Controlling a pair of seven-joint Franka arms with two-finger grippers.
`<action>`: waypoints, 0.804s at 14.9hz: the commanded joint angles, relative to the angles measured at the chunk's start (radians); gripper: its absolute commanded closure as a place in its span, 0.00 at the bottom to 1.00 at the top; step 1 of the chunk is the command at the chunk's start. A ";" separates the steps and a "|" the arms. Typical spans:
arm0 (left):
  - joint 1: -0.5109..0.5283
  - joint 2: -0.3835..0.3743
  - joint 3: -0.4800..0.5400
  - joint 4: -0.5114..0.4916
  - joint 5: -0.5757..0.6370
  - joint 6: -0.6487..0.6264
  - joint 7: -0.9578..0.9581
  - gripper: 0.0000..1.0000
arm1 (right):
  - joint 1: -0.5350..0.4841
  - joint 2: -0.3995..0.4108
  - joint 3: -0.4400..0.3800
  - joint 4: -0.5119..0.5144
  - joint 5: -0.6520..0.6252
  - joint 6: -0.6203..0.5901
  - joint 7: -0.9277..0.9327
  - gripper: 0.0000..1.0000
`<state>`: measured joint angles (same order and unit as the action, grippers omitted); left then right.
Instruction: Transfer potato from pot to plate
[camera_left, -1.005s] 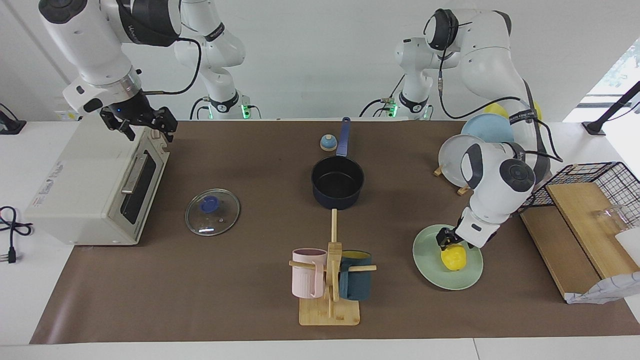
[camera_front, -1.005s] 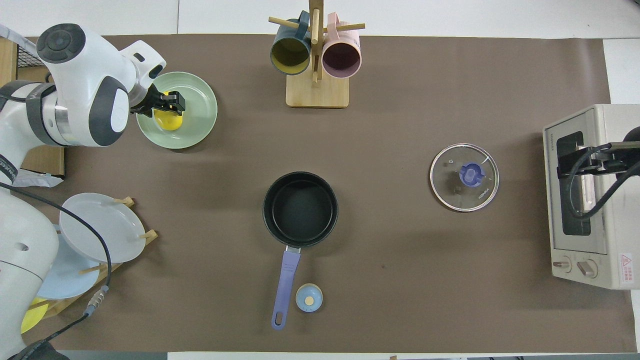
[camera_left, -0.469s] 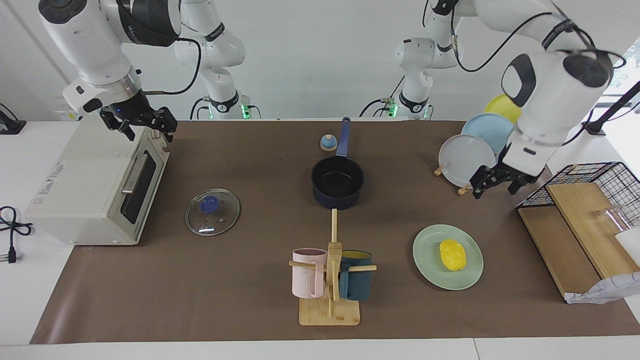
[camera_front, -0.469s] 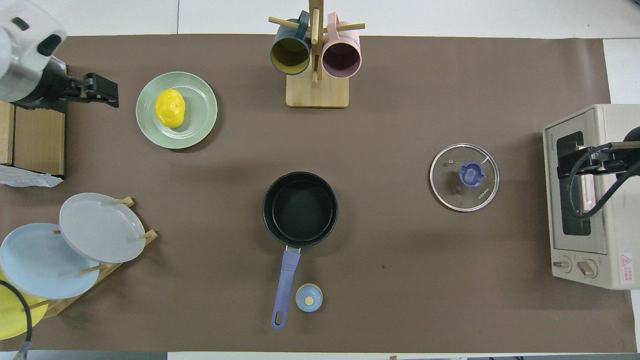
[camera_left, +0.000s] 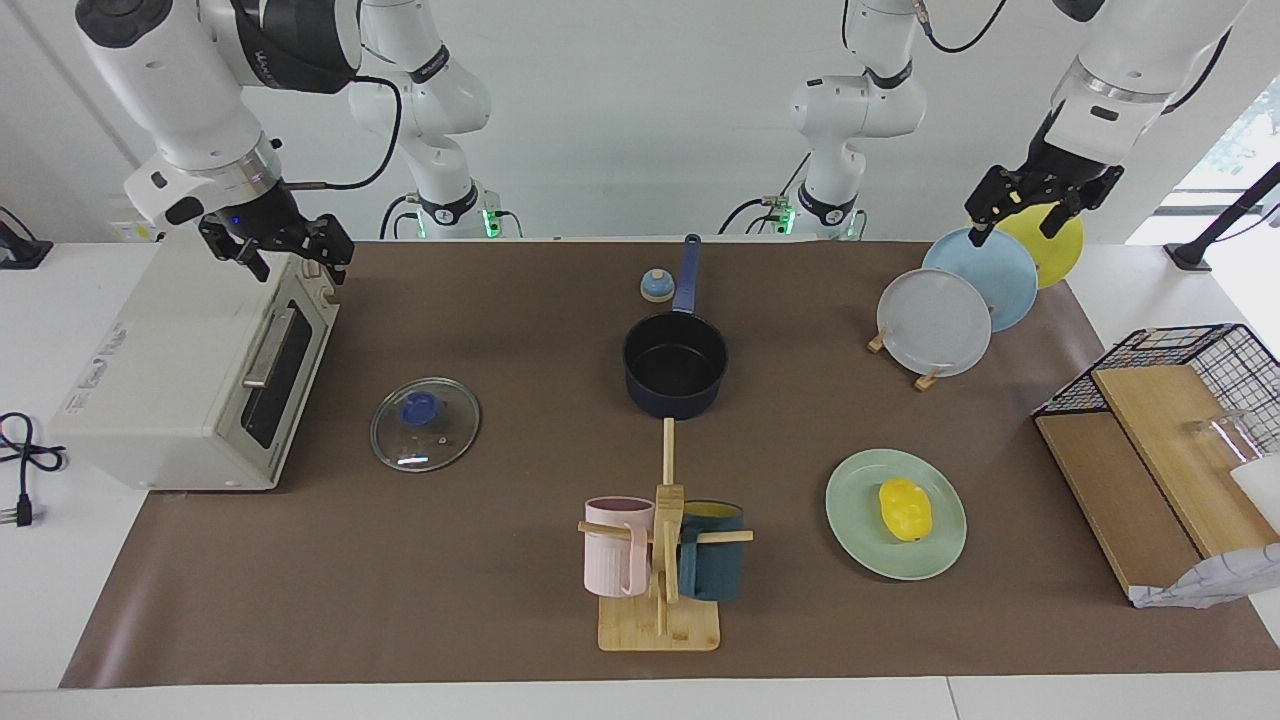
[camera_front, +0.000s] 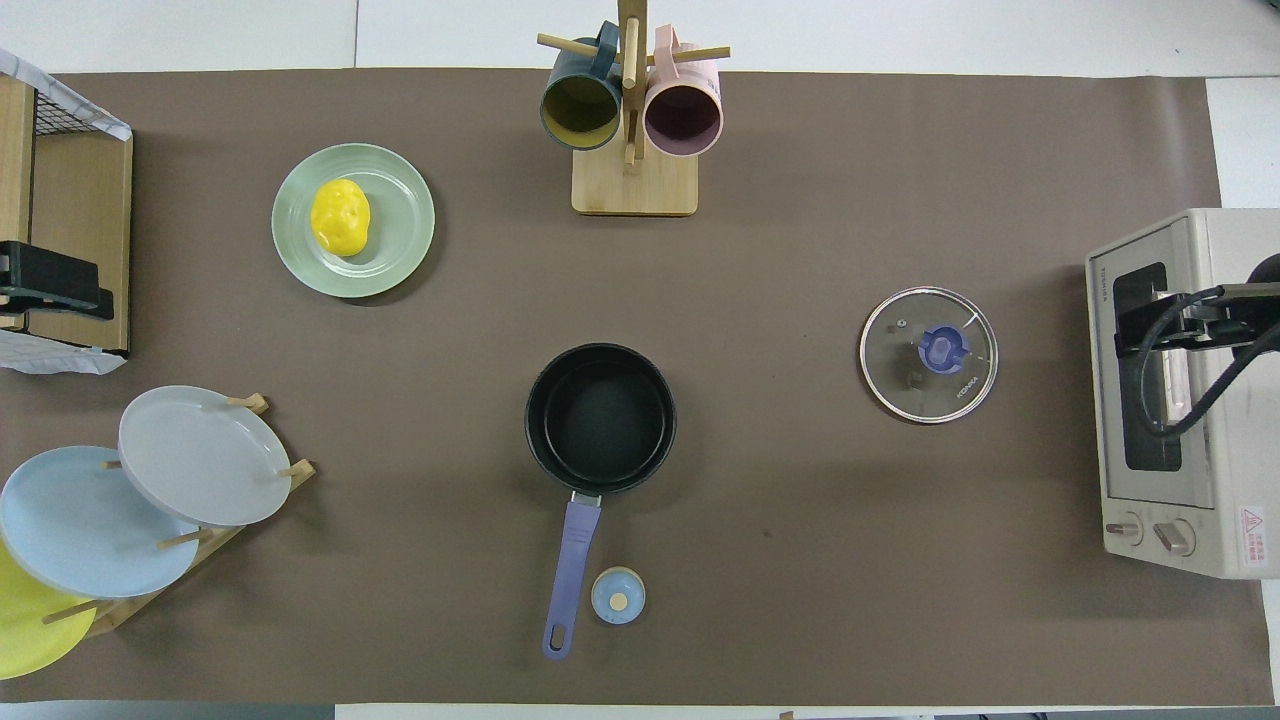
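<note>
Your potato (camera_left: 905, 508) lies on the mint plate (camera_left: 860, 540), both grippers well clear of it

Largest first: the toaster oven (camera_left: 190, 370) sits at the right arm's end, with the right gripper (camera_left: 275, 250) over its top edge, fingers apart and empty. The empty pot (camera_left: 675, 365) stands mid-table, a glass lid (camera_left: 424, 424) beside it, and the mug rack (camera_left: 660, 560) stands farther from the robots. Your left gripper (camera_left: 1040, 200) hangs over the racked plates (camera_left: 960, 300), jaws spread, holding nothing
</note>
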<state>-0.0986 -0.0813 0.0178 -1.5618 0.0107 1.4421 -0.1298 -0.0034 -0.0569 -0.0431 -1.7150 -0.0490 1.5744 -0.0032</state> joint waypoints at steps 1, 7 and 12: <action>-0.012 -0.116 -0.001 -0.217 0.011 0.073 -0.010 0.00 | -0.012 0.002 0.005 0.005 0.026 -0.008 0.009 0.00; -0.016 0.050 0.005 0.075 0.011 -0.044 -0.004 0.00 | -0.012 0.002 0.005 0.005 0.026 -0.008 0.009 0.00; -0.009 0.061 -0.003 0.054 -0.021 0.023 -0.011 0.00 | -0.012 0.002 0.005 0.005 0.026 -0.008 0.009 0.00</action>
<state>-0.1009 -0.0355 0.0099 -1.5071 0.0070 1.4376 -0.1299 -0.0037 -0.0569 -0.0434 -1.7150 -0.0490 1.5744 -0.0032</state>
